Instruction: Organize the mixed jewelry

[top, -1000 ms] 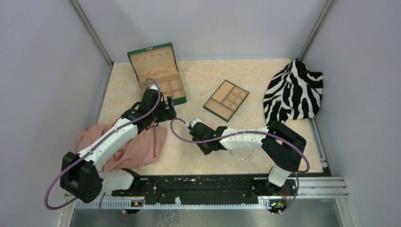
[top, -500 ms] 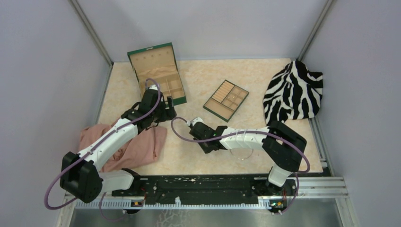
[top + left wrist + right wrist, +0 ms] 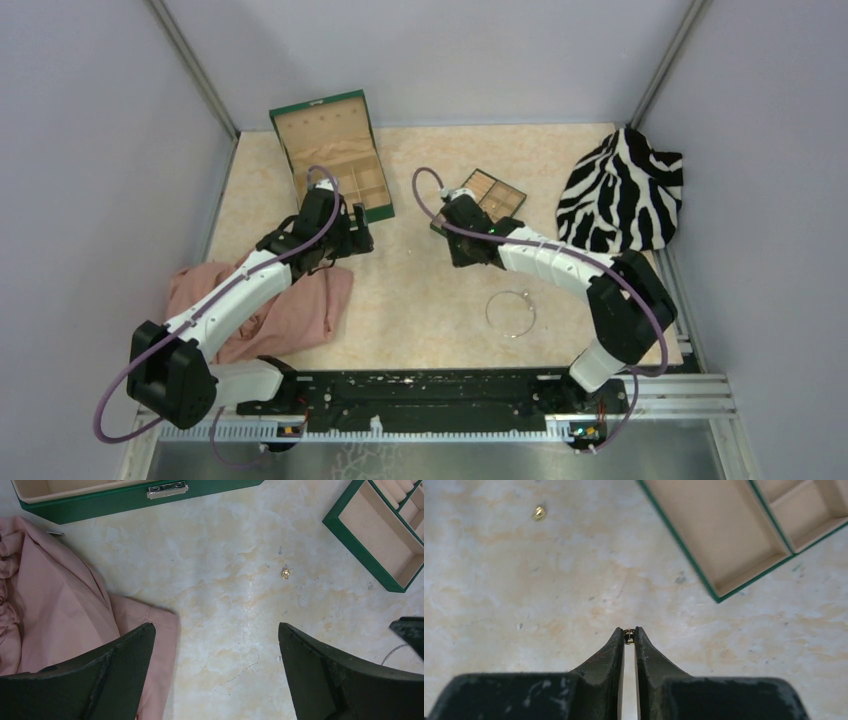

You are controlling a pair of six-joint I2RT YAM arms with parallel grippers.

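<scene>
The gold piece (image 3: 628, 637) sat at the very tips of the right gripper (image 3: 628, 632), whose jaws were closed almost to touching on it, leaving only a sliver of gap behind the bead. It hung over bare table (image 3: 420, 300), just short of the near corner of the compartment tray (image 3: 680, 542). We judged the grip to be the weak point. So little of the piece lay between the tips that a jolt or a slight slackening could drop it, and on that smooth top it would likely roll away. Opening before the tips had passed the green rim would leave it on the table or bounce it off the rim. Coming in too low could knock the tray askew.

A second gold piece (image 3: 286, 572) lay loose on the table between the green box (image 3: 335, 160) and the tray. The wire hoop (image 3: 511, 313) lay well apart from both, nearer the arm bases on the near side of the right forearm, where a low swing could drag it.

The left gripper (image 3: 216, 630) hovered near the box front with its jaws spread wide and nothing in them, the pink cloth (image 3: 50, 605) beside one finger. We saw open room in the middle of the table. The box, the tray, the pink cloth and the zebra cloth (image 3: 620, 190) hemmed in the sides, and the two wrists stood fairly near each other.
</scene>
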